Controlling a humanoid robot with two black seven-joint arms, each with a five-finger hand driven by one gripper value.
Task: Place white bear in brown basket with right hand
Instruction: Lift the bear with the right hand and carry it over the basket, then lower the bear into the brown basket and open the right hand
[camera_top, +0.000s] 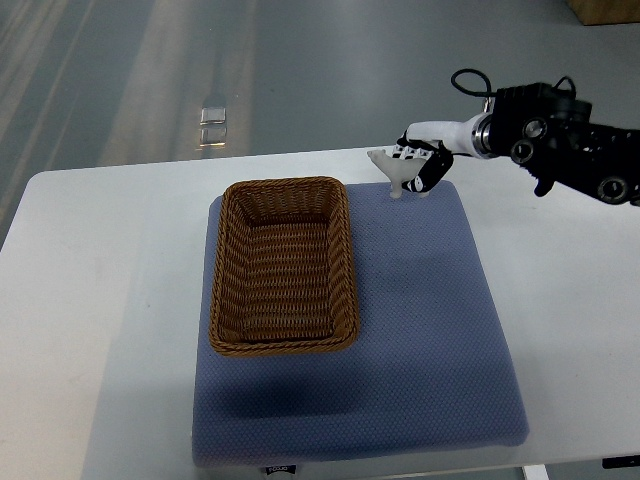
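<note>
right robot hand (418, 165) gripping white bear (393, 172) at mat's (430, 320) far edge; basket (284, 264) left of it, on mat; surface (100, 320) white.

White bear (393, 172) partly hidden by right hand (420, 165) — shape clear.

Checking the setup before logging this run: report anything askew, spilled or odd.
Nothing spilled or damaged. The basket sits empty and square on the blue mat. The right hand holds the small white bear, at the mat's far edge.
</note>
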